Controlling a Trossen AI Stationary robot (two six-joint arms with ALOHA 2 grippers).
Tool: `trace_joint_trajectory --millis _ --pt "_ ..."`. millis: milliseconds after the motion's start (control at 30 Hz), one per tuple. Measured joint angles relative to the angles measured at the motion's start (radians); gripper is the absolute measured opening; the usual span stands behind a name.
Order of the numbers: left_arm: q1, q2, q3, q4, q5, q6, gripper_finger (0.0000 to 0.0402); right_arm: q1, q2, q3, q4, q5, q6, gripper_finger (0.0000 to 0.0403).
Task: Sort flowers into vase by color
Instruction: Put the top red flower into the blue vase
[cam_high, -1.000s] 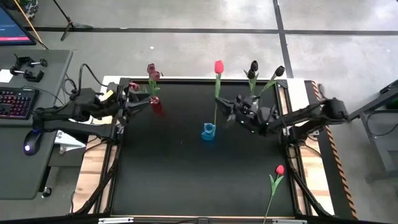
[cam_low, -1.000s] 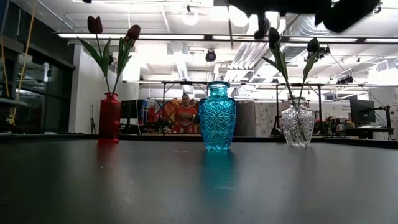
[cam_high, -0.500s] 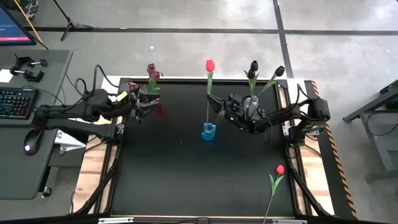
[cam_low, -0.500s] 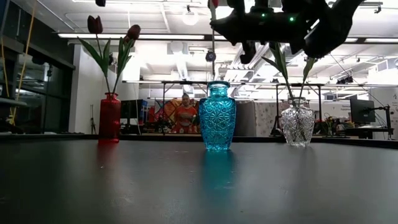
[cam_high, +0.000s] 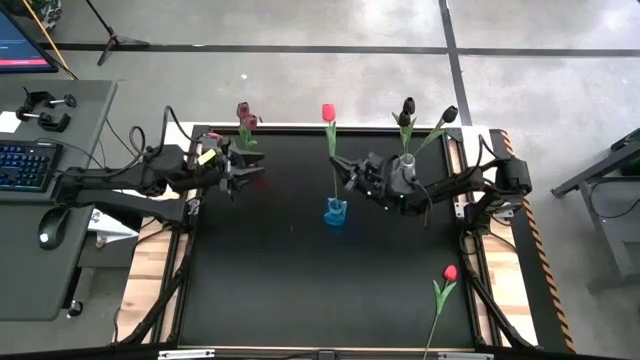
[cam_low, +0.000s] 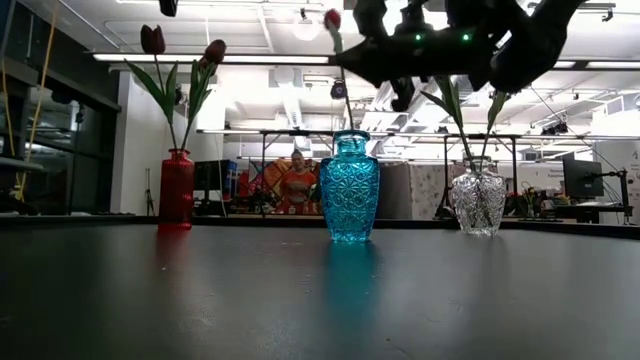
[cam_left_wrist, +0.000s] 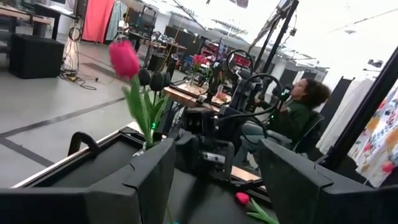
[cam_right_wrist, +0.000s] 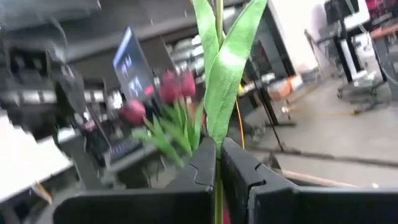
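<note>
My right gripper (cam_high: 346, 178) is shut on a red tulip (cam_high: 328, 113) above the blue vase (cam_high: 336, 211). In the low view the tulip's stem (cam_low: 344, 100) runs down to the blue vase's mouth (cam_low: 350, 133). My left gripper (cam_high: 238, 172) is open and empty beside the red vase (cam_low: 176, 190), which holds three maroon tulips (cam_high: 244, 117). A clear vase (cam_low: 478, 200) holds three near-black tulips (cam_high: 408, 106). Another red tulip (cam_high: 447, 276) lies on the table at the near right. My right gripper pinches the red tulip's stem (cam_right_wrist: 217, 163) between its two fingers, just below where the leaves (cam_right_wrist: 225, 68) spread. The fingers come roughly level from the table's right and lie across the stem. The tulip stands nearly upright, head up, its lower end at the blue vase's mouth.
The three vases stand in a row across the far half of the black table (cam_high: 300, 290). A desk with a keyboard (cam_high: 25, 165) and mouse stands to the left. People sit in the room beyond the table (cam_low: 298, 180).
My right gripper has gone toward the table's left edge with the red tulip, carrying its stem over the blue vase; the tulip stays upright. My left gripper has moved toward the table's right, closer to the red vase.
</note>
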Motion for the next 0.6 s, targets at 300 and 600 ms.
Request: trace_joint_trajectory --millis 300,600 --pt "0.000 0.022 0.000 -0.002 0.000 0.034 0.0213 0.056 0.000 0.001 -0.077 0.034 -0.127 0.0003" --pt "0.000 0.025 0.000 -0.008 0.004 0.032 0.0213 0.098 -0.003 0.001 -0.091 0.037 -0.123 0.0097"
